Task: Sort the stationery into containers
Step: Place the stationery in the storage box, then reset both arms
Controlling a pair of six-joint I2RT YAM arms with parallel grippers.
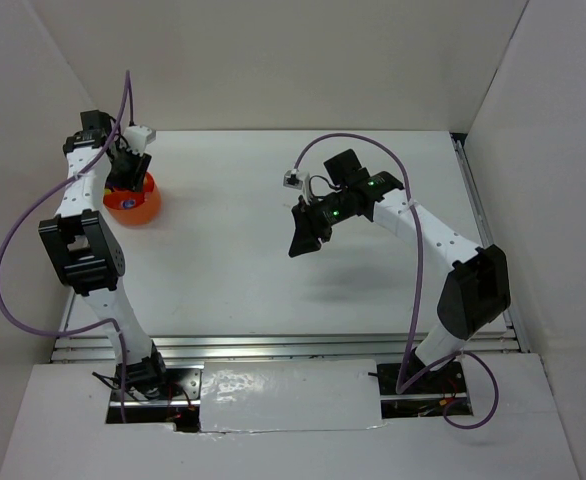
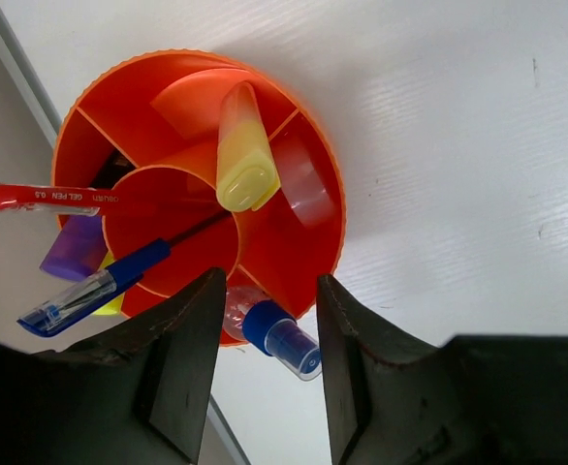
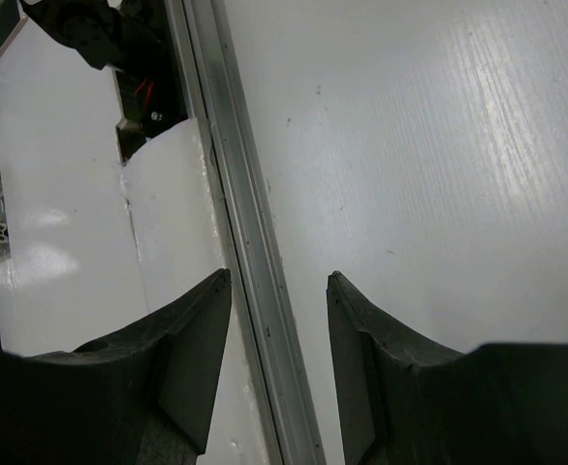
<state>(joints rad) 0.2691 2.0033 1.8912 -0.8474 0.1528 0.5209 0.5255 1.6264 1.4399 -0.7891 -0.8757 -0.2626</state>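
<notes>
The round orange-red cup [image 1: 138, 204] stands at the far left of the table; in the left wrist view [image 2: 294, 232] it shows a centre well and outer sections. In it are a red pen [image 2: 51, 199], a purple marker [image 2: 75, 248], a blue pen [image 2: 95, 289] and a pale yellow stick [image 2: 245, 155]. A tiny clear blue-capped bottle [image 2: 280, 335] pokes out at the cup's near rim. My left gripper [image 2: 269, 283] is open just above the cup, its jaws either side of the bottle, not touching it. My right gripper [image 3: 278, 281] is open and empty over mid-table [image 1: 304, 240]. A clear tape ring shows in the cup.
White walls enclose the table on the left, back and right. A metal rail [image 3: 255, 291] runs along the near table edge below my right gripper. A sliver of yellow [image 2: 112, 306] shows under the blue pen.
</notes>
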